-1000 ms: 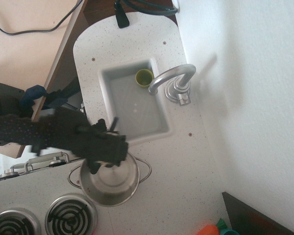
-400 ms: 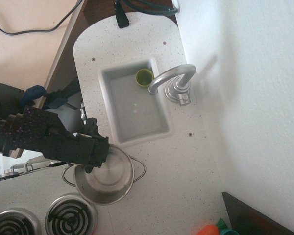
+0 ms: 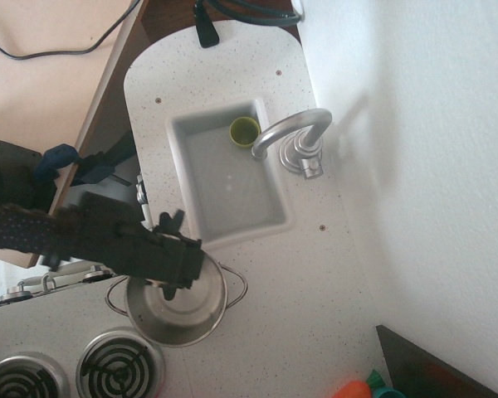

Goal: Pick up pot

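The pot, round shiny steel with thin wire loop handles at its left and right, stands on the white counter just below the sink, beside the stove burners. My black gripper reaches in from the left and hangs over the pot's upper rim, with its fingertips dipping just inside the rim. The dark, blurred fingers hide that part of the rim, so I cannot tell whether they are closed on it.
The sink basin holds a small yellow-green cup under the chrome faucet. Two coil burners lie at the bottom left. Orange and teal items and a dark panel sit at the bottom right.
The pot slid a little left a second ago and has stayed put since. My gripper moved left, then back right over the pot's upper rim.
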Controlling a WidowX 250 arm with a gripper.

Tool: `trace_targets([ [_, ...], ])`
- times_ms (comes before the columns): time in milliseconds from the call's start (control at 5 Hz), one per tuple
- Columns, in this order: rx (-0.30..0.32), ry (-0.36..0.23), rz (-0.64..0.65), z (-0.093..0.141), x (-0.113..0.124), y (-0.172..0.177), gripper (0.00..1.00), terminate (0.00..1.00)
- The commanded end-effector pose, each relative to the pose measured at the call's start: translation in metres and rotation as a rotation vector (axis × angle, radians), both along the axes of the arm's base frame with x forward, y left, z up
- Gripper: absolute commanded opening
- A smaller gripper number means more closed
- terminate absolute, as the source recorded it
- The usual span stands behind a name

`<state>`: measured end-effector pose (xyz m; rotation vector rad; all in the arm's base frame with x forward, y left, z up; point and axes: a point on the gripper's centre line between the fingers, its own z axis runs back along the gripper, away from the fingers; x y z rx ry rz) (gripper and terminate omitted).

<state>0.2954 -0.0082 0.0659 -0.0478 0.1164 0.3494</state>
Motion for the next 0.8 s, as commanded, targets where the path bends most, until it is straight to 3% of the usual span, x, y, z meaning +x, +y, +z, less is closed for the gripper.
trace_targets([
  [0,-0.023,-0.116,-0.063,0.014,0.012,-0.005,0.00,0.00],
  [600,-0.021,-0.160,-0.080,0.026,0.017,-0.010,0.00,0.00],
])
